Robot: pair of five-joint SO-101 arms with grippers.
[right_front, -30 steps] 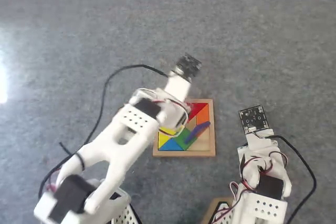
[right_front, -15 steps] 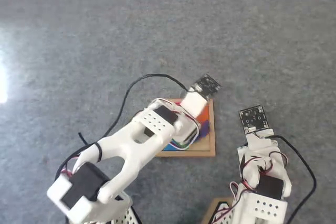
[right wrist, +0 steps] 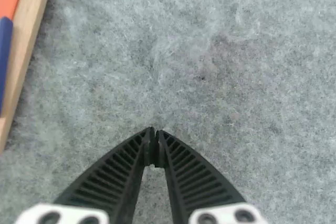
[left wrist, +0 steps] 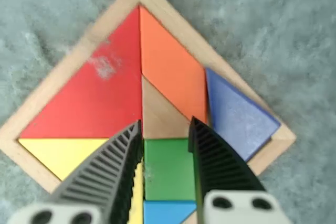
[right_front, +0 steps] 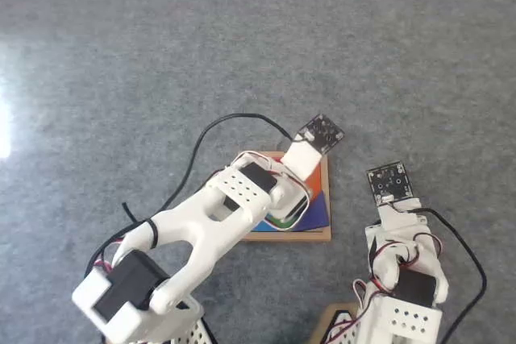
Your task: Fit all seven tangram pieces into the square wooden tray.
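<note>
The square wooden tray holds a red triangle, an orange parallelogram, a yellow triangle, a green square and a blue piece. A purple-blue triangle lies at one side, its tip over the rim. A bare triangular gap shows between orange and green. My left gripper hangs open just above the green square and the gap, holding nothing. In the high view the left arm covers most of the tray. My right gripper is shut over the carpet beside the tray's edge.
Grey carpet surrounds the tray on all sides. The right arm stands to the right of the tray near the front edge. A black cable loops from the left arm over the carpet behind the tray.
The left arm has swung right and down over the tray, now covering most of it. The purple-blue piece has shifted from across the green square to the tray's right side. The right arm stayed still.
</note>
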